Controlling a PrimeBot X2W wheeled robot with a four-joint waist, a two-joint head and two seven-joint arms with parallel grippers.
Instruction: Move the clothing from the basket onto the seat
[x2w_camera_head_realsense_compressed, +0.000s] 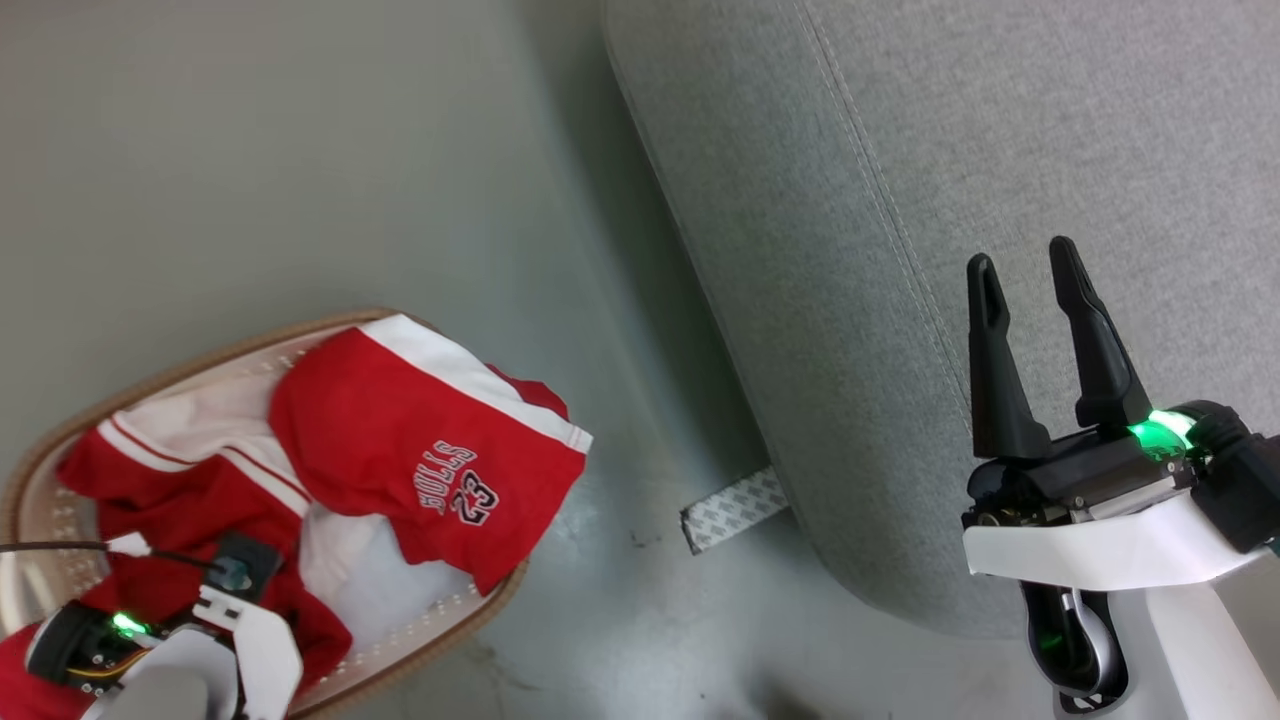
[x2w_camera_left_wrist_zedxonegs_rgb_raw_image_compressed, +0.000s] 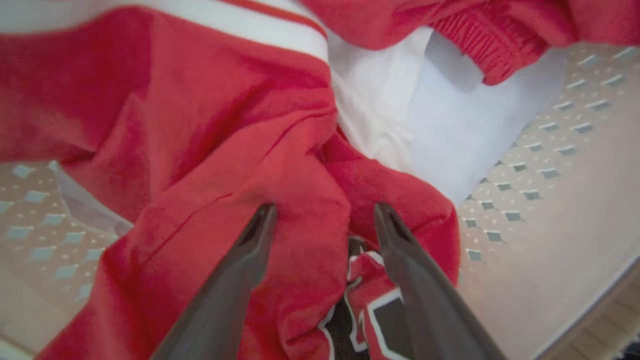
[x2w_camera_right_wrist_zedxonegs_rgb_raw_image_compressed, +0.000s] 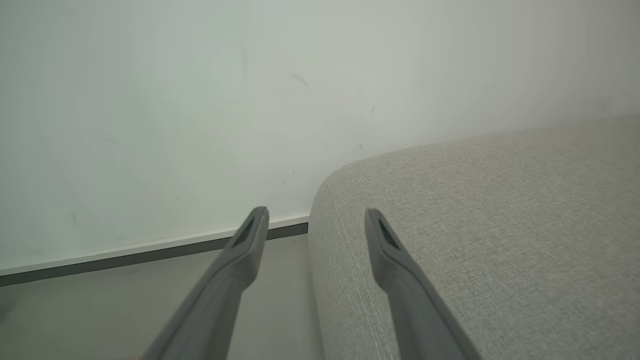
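In the head view the basket (x2w_camera_head_realsense_compressed: 200, 352) sits on the floor (x2w_camera_head_realsense_compressed: 300, 150) at the lower left of the frame. The clothing (x2w_camera_head_realsense_compressed: 400, 440) is heaped inside it, with one red piece lettered "Bulls 23" draped over the rim on the side nearer the seat (x2w_camera_head_realsense_compressed: 1050, 130). The seat takes up the upper right, apart from the basket. A pale patterned strip (x2w_camera_head_realsense_compressed: 733, 508) lies on the floor and reaches the seat's rounded edge. At the right of that frame the right pincer (x2w_camera_head_realsense_compressed: 1022, 258) hangs over the seat, released, its two dark fingers parted with nothing between them. The left arm's white wrist shows in the lower left corner over the red cloth, hiding its own fingers. The left wrist view supplies that detail: the left pincer (x2w_camera_left_wrist_zedxonegs_rgb_raw_image_compressed: 325, 207) is released, fingers spread, both tips against crumpled red fabric with a raised fold between them, unclamped. Black-and-white lettering shows at bottom centre, and the basket's perforated cream wall at the left and right edges. The right wrist view adds a pale wall (x2w_camera_right_wrist_zedxonegs_rgb_raw_image_compressed: 150, 100) and a skirting board (x2w_camera_right_wrist_zedxonegs_rgb_raw_image_compressed: 150, 252) at the lower left, beyond the seat's rounded corner.
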